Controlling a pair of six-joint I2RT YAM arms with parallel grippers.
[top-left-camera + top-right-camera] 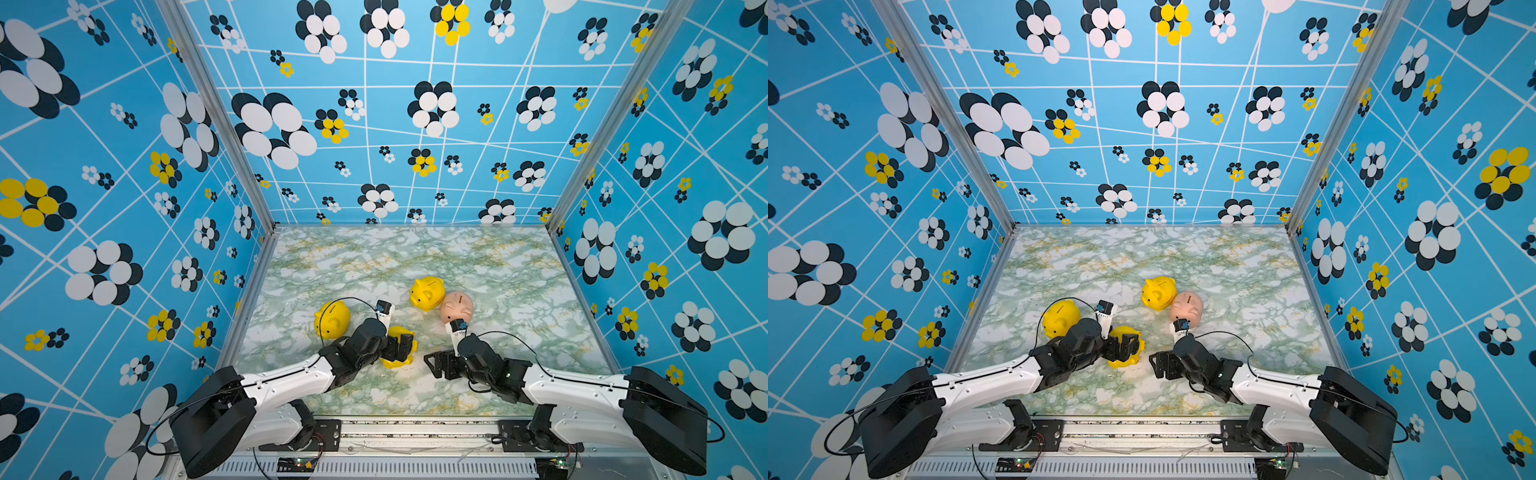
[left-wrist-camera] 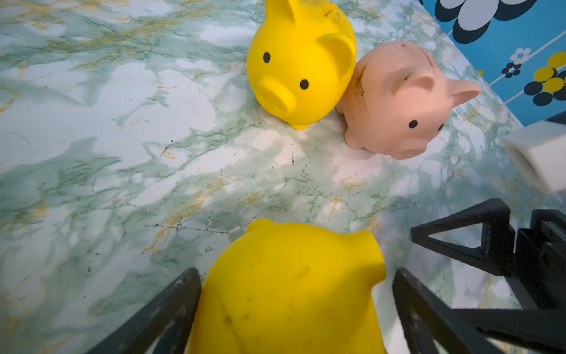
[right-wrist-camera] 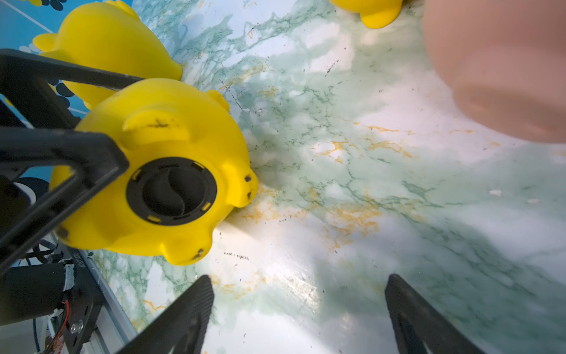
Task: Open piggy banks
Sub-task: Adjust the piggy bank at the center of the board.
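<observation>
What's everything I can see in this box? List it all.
yellow piggy banks: three, bright yellow; standing yellow bank left of the others, far yellow bank mid-table, tipped yellow bank on its side.
pink piggy bank: one, pale pink, touching the far yellow bank.
belly plug: one seen, black, in the tipped yellow bank.
table: one, green-white marble.
walls: three, blue, flowered, around the table.
left gripper: one, black, open around the tipped yellow bank.
right gripper: one, black, open, empty.
</observation>
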